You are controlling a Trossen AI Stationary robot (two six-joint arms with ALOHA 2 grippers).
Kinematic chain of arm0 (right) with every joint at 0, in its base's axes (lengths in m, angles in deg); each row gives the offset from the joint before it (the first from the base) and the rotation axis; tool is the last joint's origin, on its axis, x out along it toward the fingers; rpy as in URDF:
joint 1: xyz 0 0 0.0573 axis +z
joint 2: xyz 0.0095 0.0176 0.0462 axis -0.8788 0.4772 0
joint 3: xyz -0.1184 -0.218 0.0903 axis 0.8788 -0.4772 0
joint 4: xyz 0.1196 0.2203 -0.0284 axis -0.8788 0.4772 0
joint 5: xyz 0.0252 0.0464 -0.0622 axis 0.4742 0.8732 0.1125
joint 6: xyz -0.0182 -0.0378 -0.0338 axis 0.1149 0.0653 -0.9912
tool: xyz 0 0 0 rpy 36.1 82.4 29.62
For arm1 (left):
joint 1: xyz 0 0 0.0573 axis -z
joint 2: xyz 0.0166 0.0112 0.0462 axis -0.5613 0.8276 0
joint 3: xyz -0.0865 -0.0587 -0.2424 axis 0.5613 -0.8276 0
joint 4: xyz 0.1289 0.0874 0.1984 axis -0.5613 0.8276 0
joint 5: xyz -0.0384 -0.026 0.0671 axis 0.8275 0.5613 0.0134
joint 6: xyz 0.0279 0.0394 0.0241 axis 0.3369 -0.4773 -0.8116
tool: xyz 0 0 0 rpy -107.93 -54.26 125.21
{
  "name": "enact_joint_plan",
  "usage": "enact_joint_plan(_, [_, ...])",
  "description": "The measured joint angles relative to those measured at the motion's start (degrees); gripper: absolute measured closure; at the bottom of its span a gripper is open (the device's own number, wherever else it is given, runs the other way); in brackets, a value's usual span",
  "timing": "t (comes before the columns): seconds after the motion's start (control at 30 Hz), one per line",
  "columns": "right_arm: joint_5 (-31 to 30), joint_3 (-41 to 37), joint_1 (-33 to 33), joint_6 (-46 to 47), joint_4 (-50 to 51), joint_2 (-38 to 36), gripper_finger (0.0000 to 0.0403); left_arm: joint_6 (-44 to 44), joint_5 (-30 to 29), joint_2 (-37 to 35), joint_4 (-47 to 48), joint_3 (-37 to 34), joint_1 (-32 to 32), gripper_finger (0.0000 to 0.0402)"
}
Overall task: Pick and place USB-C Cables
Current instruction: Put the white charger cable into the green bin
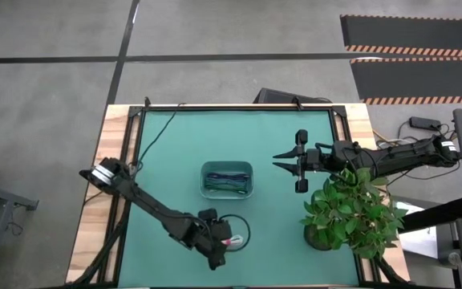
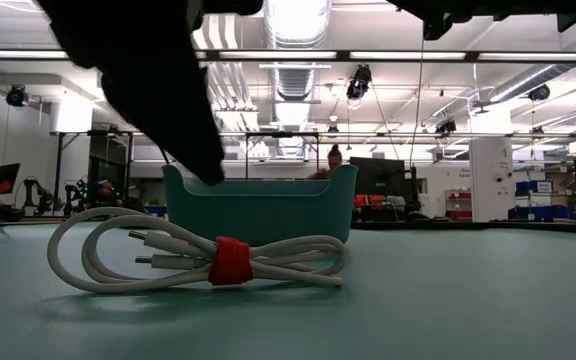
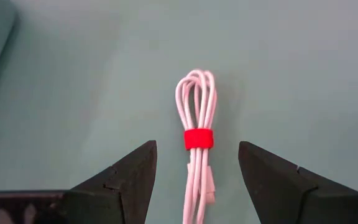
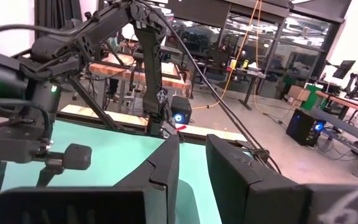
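The white USB-C cable point(image 3: 197, 112) with a red tie point(image 3: 198, 139) lies coiled flat on the green mat near the table's near edge; it also shows in the low view point(image 2: 198, 262) and the high view point(image 1: 237, 235). My left gripper point(image 3: 197, 146) hovers open just above it, one finger on each side of the tie, touching nothing. In the low view its dark finger point(image 2: 203, 160) ends clear above the coil. The green, teal and dark blue cables point(image 1: 225, 181) lie inside the tray point(image 1: 227, 166). My right gripper point(image 1: 279, 160) waits in the air right of the tray, open by a narrow gap.
The pale tray point(image 2: 258, 205) stands mid-table, just beyond the white cable. A potted plant point(image 1: 347, 209) fills the table's near right corner under the right arm. Bare green mat point(image 1: 167, 144) stretches left and far of the tray.
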Motion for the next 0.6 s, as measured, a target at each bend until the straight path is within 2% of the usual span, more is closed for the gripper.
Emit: enact_joint_plan(0.6, [0.0, 0.0, 0.0, 0.4, 0.0, 0.4, 0.0330, 1.5, -0.3, 0.3, -2.5, -3.3, 1.8, 0.0190])
